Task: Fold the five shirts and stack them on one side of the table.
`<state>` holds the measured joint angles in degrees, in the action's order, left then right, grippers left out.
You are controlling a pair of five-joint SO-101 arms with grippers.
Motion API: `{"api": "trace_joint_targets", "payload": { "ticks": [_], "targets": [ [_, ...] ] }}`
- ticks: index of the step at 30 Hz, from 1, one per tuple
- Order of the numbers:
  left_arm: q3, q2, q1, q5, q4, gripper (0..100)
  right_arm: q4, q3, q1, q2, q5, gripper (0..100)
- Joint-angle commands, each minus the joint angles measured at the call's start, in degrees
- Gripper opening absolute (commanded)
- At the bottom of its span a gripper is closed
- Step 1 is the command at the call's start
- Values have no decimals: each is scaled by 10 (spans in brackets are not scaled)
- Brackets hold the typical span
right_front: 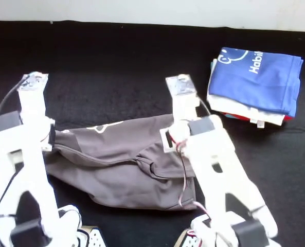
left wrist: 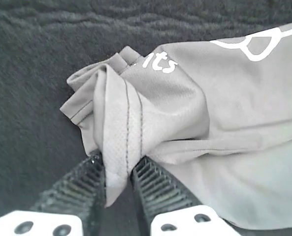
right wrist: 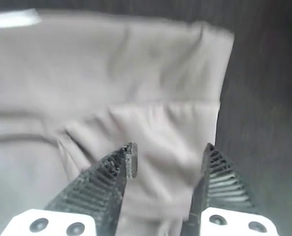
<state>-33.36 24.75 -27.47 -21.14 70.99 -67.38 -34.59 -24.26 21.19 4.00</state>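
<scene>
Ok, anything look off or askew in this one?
The grey shirt lies rumpled and slanted mid-table, its corner bunched between the fingers of the left gripper. In the stack, white and red layers poke out from under the blue shirt. Nothing looks damaged.

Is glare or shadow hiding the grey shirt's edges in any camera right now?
High view: no glare, grey shirt evenly lit, soft shadow in its folds. Left wrist view: even light, seams plain at the left gripper. Right wrist view: one bright streak at the shirt's far edge, beyond the right gripper.
</scene>
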Motion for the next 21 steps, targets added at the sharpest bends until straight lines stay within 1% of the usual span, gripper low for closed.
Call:
{"api": "trace_joint_targets", "payload": {
  "ticks": [1,4,12,15,18,21],
  "targets": [
    [63,-10,2,4,21,8,-71,63,9,-49,4,201],
    [80,-10,3,4,21,8,-96,72,9,-87,4,201],
    [77,-15,3,4,18,8,-97,74,25,-201,4,201],
    [77,-15,3,4,18,8,-96,71,25,-223,2,201],
    [77,-15,3,4,18,8,-95,73,25,-241,-20,201],
    [77,-15,3,4,18,8,-94,76,28,-250,-25,198]
  ]
}}
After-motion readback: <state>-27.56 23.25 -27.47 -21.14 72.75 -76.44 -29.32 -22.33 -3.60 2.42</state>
